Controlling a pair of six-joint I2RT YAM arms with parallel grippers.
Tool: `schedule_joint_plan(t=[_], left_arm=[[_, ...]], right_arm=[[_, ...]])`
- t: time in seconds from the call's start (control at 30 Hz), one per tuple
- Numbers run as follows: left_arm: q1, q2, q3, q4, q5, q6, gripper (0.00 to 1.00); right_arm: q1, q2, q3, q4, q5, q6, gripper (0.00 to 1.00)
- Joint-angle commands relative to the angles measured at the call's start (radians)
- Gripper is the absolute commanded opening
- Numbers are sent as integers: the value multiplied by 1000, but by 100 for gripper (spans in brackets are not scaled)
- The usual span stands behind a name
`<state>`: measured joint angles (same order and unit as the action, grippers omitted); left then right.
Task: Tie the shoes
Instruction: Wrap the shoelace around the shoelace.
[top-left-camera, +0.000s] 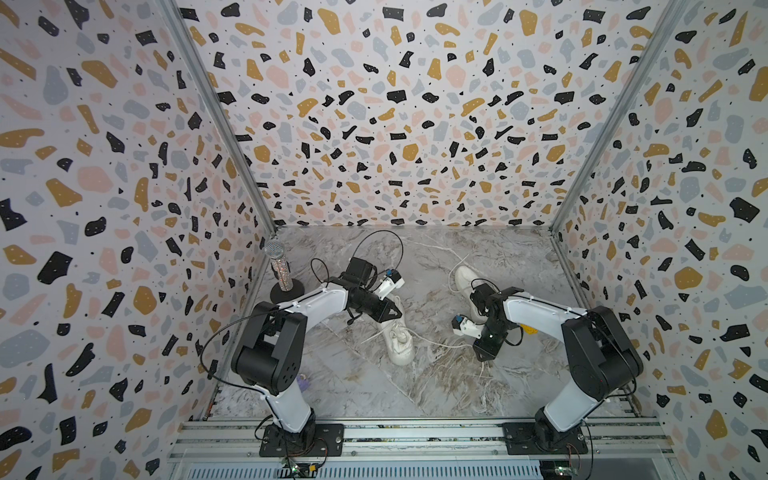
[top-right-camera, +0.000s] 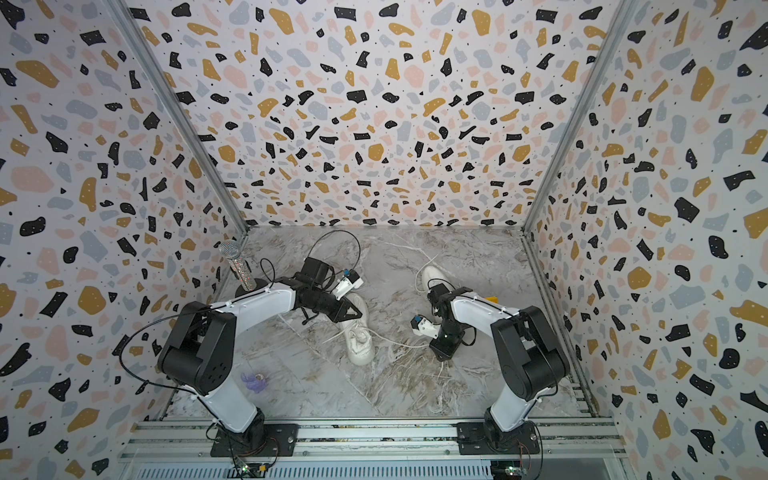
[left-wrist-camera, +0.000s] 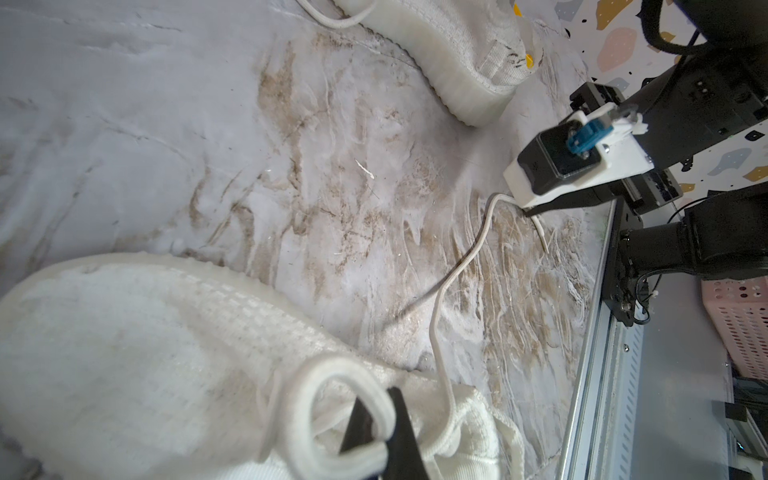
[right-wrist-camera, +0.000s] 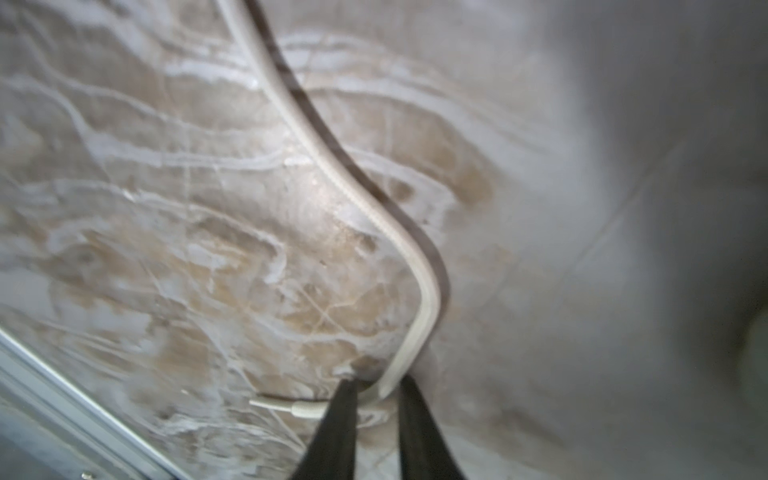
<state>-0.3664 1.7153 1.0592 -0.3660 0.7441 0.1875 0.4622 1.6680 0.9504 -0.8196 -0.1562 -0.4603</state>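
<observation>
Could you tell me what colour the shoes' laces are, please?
White, clearest on the lace in the left wrist view.

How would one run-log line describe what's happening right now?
step: tying near shoe | left gripper: shut on lace loop | right gripper: open around loose lace near its tip | far shoe: not held

In both top views the left gripper (top-left-camera: 390, 311) covers the near shoe (top-left-camera: 400, 345) at its heel end, and the right arm (top-right-camera: 478, 307) hides most of the far shoe (top-right-camera: 430, 275) — only the toe shows. A purple thing (top-right-camera: 254, 382) by the left arm (top-right-camera: 199, 353) is too small to ID; a yellow bit (top-right-camera: 492, 298) sits half behind the right arm. Left wrist view: fingers (left-wrist-camera: 405, 440) cut off at the edge, blurred, w/ the lace loop (left-wrist-camera: 336, 369) they pinch. Right wrist view is soft throughout — the lace end (right-wrist-camera: 307, 411) runs partly behind the right gripper (right-wrist-camera: 376, 384).
</observation>
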Motion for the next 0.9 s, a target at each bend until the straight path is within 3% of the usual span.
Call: schedule_joint_plan(t=[0.0, 0.07, 0.13, 0.3, 0.5, 0.63, 0.87], left_arm=[[6, -15, 6, 26, 27, 7, 0], [6, -21, -3, 31, 36, 13, 0], [5, -30, -12, 37, 54, 20, 0], [5, -75, -68, 107, 87, 17, 0], [7, -110, -115, 156, 125, 23, 0], [5, -119, -137, 202, 135, 19, 0], [5, -139, -169, 246, 143, 15, 0]], right_arm=[[8, -11, 9, 19, 56, 10, 0], [2, -57, 60, 40, 25, 10, 0], [-17, -92, 133, 74, -88, 39, 0], [-29, -84, 220, 346, -386, 257, 0], [-18, 130, 355, 656, -576, 641, 0], [36, 267, 500, 692, -654, 756, 0], [120, 419, 607, 798, -729, 930, 0]])
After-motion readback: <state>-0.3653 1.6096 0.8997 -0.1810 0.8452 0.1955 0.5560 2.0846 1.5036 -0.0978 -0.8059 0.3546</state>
